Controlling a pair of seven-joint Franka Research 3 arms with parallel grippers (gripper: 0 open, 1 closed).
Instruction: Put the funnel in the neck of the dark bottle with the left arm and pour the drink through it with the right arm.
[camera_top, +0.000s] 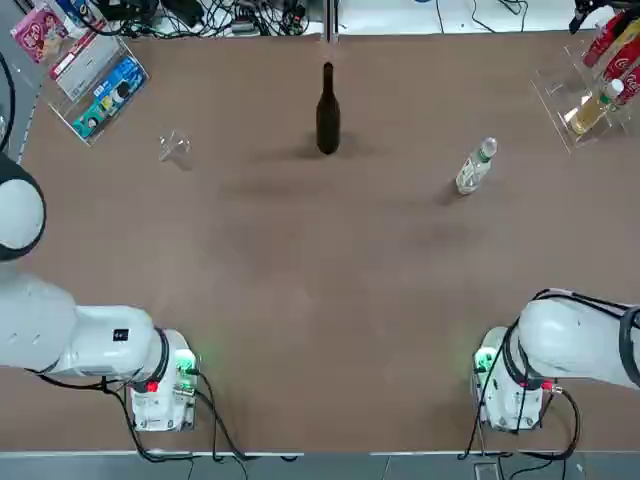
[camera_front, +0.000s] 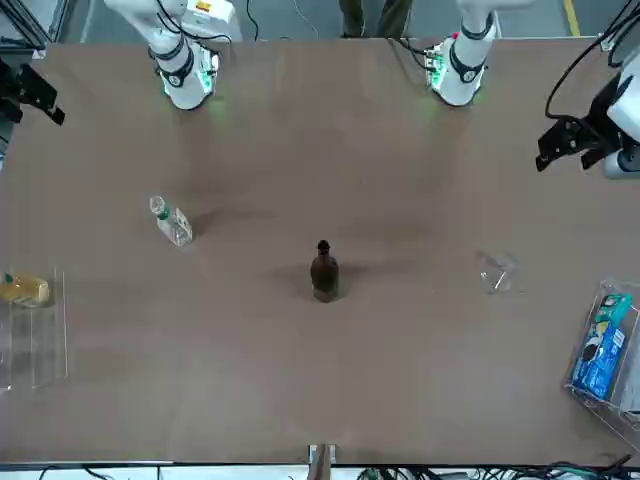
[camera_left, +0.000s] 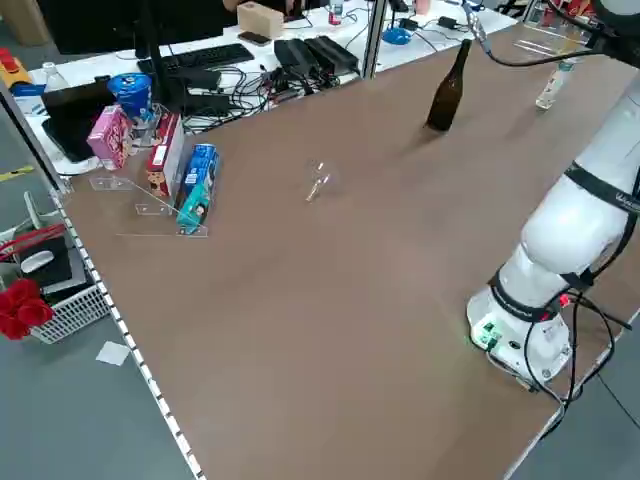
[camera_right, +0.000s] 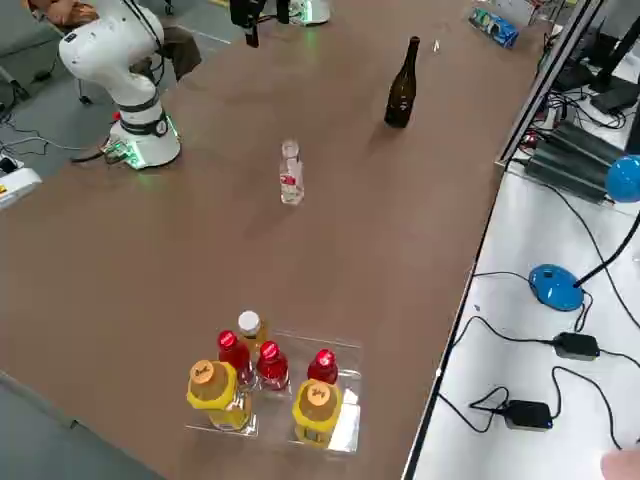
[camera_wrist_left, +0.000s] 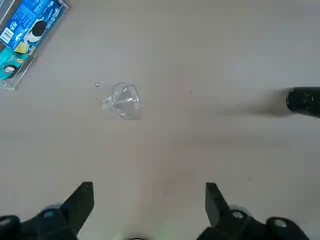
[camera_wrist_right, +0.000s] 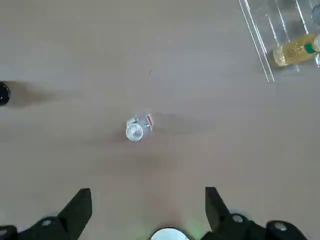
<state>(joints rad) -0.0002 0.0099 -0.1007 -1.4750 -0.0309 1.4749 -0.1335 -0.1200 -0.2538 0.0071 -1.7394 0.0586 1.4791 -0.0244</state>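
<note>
While apart, funnel (camera_wrist_left: 124, 101) beyond left gripper (camera_wrist_left: 149, 200)

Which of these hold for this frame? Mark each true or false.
1. The funnel sits in the dark bottle's neck. False: it lies on the table, apart from the dark bottle.
2. The dark bottle stands upright. True.
3. The right gripper holds the drink. False: its fingers are open and empty; the drink stands on the table.
4. The left gripper is open, above the funnel. True.
</note>
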